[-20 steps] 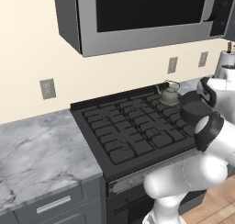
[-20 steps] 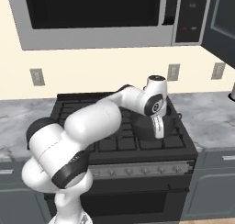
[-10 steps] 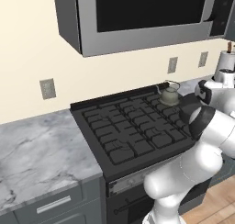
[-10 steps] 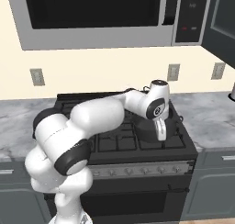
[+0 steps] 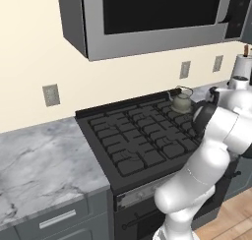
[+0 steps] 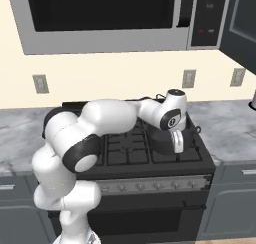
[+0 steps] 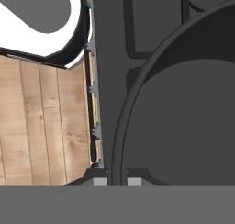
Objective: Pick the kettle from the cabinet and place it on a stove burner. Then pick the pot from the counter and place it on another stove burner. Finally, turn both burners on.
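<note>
A black cooktop (image 5: 138,145) set in the marble worktop (image 5: 44,160) carries a kettle (image 5: 181,102) at its back right corner and a dark pot (image 6: 165,140) near its front right corner.

The left base view looks forward and down from behind the arm's left, across the stove (image 5: 142,140) to the wall and the microwave (image 5: 147,17). The right base view faces the same stove (image 6: 150,153) squarely from the arm's other side — both share its grates, the microwave (image 6: 110,18) and the worktop (image 6: 230,128). The hand view sits very close, looking down the stove's front edge (image 7: 108,81) onto the wooden floor (image 7: 41,126).
</note>
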Tool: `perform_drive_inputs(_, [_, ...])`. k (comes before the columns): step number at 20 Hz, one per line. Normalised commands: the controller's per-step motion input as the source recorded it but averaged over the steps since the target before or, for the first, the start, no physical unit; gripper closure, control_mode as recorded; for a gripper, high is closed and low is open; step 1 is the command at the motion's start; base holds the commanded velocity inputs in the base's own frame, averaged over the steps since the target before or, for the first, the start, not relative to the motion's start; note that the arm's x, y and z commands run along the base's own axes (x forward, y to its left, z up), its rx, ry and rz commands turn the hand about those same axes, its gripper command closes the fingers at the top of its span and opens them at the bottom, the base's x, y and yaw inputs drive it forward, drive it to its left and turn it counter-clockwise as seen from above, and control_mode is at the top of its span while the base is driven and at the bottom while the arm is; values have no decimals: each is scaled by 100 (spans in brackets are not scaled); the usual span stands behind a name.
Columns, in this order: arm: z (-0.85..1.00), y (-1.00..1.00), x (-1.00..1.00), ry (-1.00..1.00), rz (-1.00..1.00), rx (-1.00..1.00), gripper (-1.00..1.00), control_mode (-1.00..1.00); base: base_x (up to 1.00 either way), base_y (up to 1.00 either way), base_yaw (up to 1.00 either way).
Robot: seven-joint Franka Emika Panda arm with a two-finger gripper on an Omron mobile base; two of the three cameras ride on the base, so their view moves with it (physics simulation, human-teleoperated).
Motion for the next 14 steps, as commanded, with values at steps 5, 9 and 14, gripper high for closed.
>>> perform_drive_inputs(5, [-12, -15, 31, 0, 0, 0, 100, -100, 0, 0, 0])
perform_drive_inputs(9, [-15, -13, 29, 0, 0, 0, 100, -100, 0, 0, 0])
perform_drive_inputs(14, [-20, -10, 24, 2, 0, 0, 100, -100, 0, 0, 0])
